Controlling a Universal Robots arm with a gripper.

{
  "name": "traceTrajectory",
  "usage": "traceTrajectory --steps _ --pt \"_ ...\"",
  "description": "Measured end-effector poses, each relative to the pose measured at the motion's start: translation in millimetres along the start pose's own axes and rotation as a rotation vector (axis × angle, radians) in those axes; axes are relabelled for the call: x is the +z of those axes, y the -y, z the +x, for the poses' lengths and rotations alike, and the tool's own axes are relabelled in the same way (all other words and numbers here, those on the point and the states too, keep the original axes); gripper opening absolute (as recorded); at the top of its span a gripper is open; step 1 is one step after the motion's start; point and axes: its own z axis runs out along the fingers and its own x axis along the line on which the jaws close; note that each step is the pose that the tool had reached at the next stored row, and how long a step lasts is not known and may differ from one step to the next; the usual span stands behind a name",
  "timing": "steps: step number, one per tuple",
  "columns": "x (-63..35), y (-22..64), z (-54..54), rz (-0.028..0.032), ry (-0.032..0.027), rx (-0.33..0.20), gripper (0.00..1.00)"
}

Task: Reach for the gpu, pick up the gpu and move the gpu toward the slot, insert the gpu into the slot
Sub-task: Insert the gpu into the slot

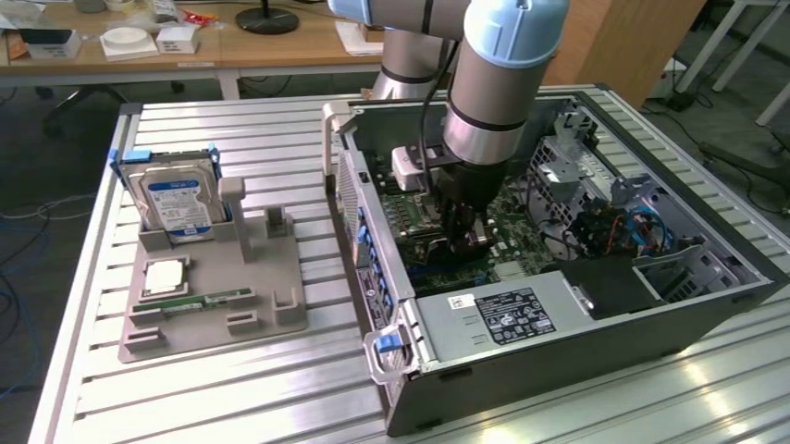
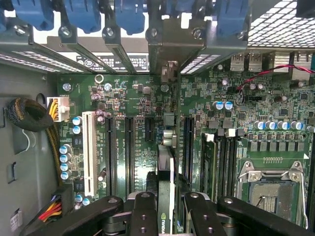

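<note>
Claw: black fingers pinching the gpu from both sides; seen in the wrist view, card edge-on between them.
Gpu: dark thin card held upright inside the computer case, directly over the green motherboard, lined up along the black slot next to it; whether it is seated cannot be told.
Arm: reaches down into the open case from above.
Hard drive: blue-labelled, standing in the grey holder on the table, well apart from the case, toward the exterior view's left.
Memory stick: green, lying in the same holder.
</note>
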Motion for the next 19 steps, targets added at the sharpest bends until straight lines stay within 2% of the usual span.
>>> traceTrajectory --steps 18,19 --pt "2.4 -0.2 0.0 -0.0028 0.0018 0.000 0.26" --pt "2.9 -0.6 -0.1 -0.0024 0.0034 0.001 0.27"
